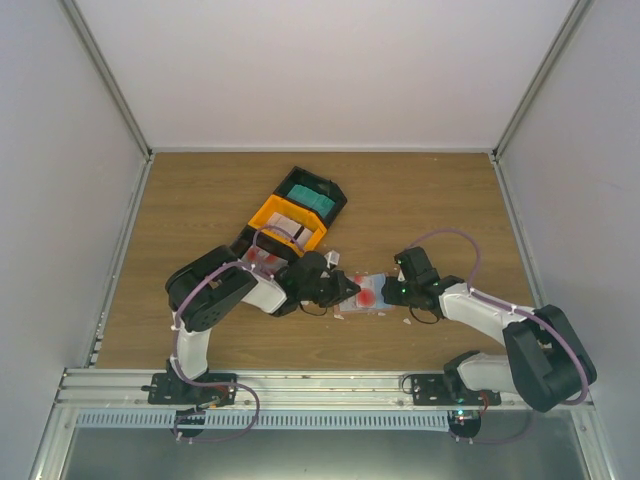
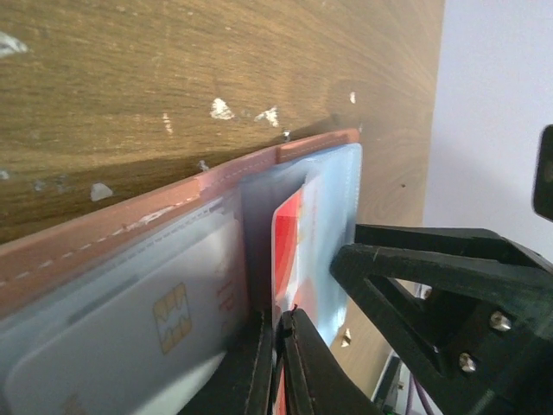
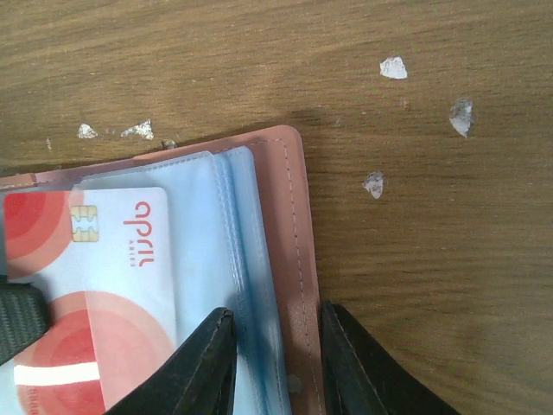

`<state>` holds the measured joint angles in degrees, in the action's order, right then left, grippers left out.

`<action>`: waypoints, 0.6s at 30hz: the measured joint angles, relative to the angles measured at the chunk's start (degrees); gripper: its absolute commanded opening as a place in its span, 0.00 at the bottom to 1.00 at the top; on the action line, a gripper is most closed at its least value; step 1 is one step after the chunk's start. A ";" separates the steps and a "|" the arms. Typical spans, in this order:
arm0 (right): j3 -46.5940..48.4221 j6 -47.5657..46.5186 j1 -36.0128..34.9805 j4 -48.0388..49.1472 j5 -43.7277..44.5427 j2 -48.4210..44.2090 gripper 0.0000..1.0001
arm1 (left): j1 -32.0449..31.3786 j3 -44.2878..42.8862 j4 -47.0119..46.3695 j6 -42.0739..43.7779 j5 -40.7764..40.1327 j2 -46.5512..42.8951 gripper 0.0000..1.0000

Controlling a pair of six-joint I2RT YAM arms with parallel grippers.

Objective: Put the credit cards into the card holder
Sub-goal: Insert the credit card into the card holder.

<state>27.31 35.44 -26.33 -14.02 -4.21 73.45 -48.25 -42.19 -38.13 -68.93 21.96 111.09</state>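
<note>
The card holder [image 1: 368,296] lies open on the table between the two grippers, with a salmon cover [image 3: 289,225] and light-blue sleeves [image 3: 207,233]. My left gripper [image 1: 345,290] is shut on the near edge of a white credit card with red circles [image 2: 289,229], whose far end lies among the sleeves. The same card shows in the right wrist view [image 3: 95,277]. Another chip card [image 2: 164,320] sits in a sleeve beside it. My right gripper [image 3: 276,363] is partly shut, one finger on the blue sleeves and one just past the cover's edge.
A black-and-orange compartment tray [image 1: 295,212] stands behind the left arm, holding more cards. Small white paper scraps [image 3: 393,67] are scattered on the wooden table [image 1: 430,200]. Grey walls close in the table on three sides.
</note>
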 measured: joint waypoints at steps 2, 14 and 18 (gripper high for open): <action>0.00 0.07 0.00 0.02 -0.02 0.00 0.28 | -0.28 -0.85 1.84 0.42 -0.37 0.28 0.10; -0.22 0.57 0.00 0.61 -0.22 -0.02 0.28 | -1.49 -4.04 8.52 4.70 -0.98 0.15 0.20; -0.33 0.74 0.00 0.81 -0.22 -0.07 0.28 | -1.77 -5.77 11.91 6.58 -1.36 0.07 0.18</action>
<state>26.98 36.18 -26.33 -13.21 -4.43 73.38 -50.02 -47.97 -26.22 -62.35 20.60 111.15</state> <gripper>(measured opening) 0.280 0.188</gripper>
